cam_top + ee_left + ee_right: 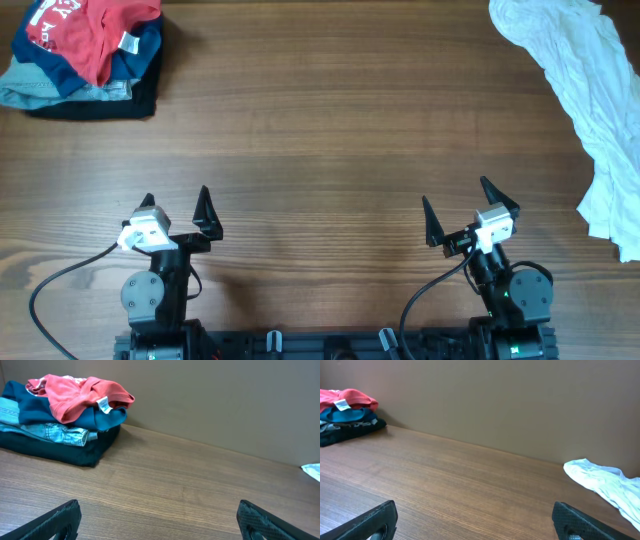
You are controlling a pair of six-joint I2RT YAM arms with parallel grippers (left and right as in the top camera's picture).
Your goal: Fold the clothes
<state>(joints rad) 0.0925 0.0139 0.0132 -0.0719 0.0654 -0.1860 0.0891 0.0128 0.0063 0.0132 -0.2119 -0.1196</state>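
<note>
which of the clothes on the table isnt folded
The white garment on the right side: it lies crumpled and strung out, while the red, blue, denim and black ones sit folded in a stack at far left.

White lettering on red garment [108, 28], seemingly unreadable.

white clothes [600, 100], red-topped blue and black stack [85, 55], brown table [320, 150]

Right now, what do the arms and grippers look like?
Both arms are black. The left gripper and right gripper each carry a white block at the wrist and black fingers tapering to points. A black cable loops from the left arm, another from the right. Small green lights glow on the right base.
</note>
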